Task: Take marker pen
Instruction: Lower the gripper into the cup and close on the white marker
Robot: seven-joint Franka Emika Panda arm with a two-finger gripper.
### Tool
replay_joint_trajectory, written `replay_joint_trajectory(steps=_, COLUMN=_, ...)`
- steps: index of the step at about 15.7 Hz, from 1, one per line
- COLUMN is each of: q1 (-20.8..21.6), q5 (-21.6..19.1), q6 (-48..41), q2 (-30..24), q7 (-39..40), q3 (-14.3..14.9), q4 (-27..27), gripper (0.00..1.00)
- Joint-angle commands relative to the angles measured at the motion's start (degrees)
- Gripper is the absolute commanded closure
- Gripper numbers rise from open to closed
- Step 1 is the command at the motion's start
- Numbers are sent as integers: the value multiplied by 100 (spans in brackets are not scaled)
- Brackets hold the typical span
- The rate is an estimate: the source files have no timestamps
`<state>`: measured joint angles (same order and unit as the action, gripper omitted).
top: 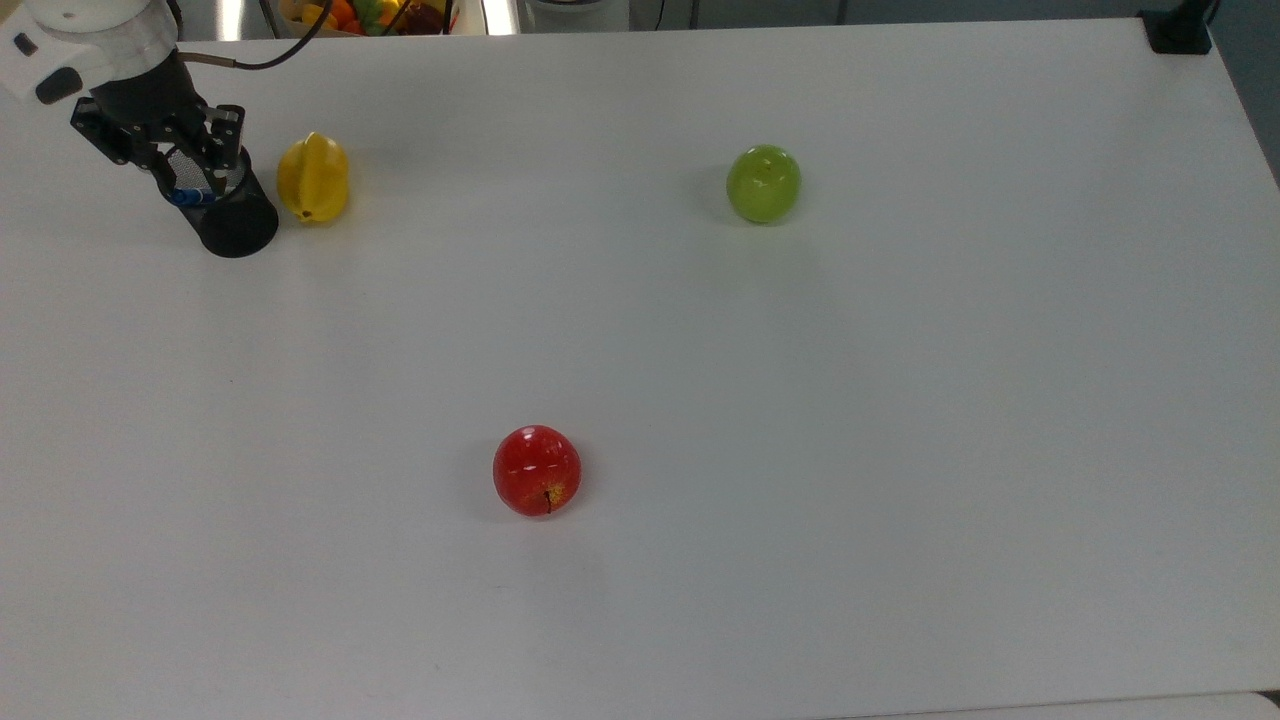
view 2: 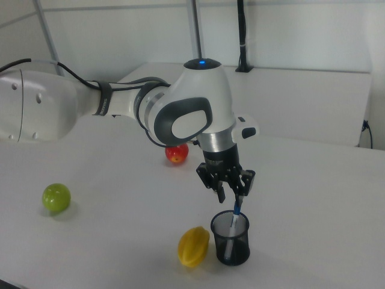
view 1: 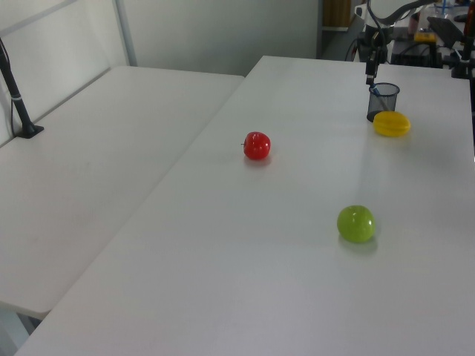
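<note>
The marker pen stands tilted in a black mesh cup, blue cap up and white barrel inside the cup. In the top view its blue cap lies at the cup's rim, at the table's far left. My gripper hangs straight down over the cup, open, with its fingers just above and either side of the cap. In the top view the gripper covers the cup's mouth. In the left view the gripper is right over the cup.
A yellow star fruit lies close beside the cup on the top view's right. A green apple and a red apple sit apart on the white table. A black clamp stands at the far corner.
</note>
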<state>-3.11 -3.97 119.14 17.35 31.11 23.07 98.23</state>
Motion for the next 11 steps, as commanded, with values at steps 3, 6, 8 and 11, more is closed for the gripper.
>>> replay_joint_trajectory(steps=3, q1=-15, q5=-148, q6=162, q2=84, q7=211, q3=48, q4=65, gripper=54)
replay_joint_trajectory(steps=6, q1=-67, q5=-157, q6=153, q2=75, q7=246, q3=48, q4=48, gripper=54)
replay_joint_trajectory(steps=8, q1=-76, q5=-157, q6=153, q2=75, q7=273, q3=48, q4=48, gripper=54)
replay_joint_trajectory(steps=11, q1=-94, q5=-157, q6=153, q2=93, q7=273, q3=48, q4=48, gripper=59)
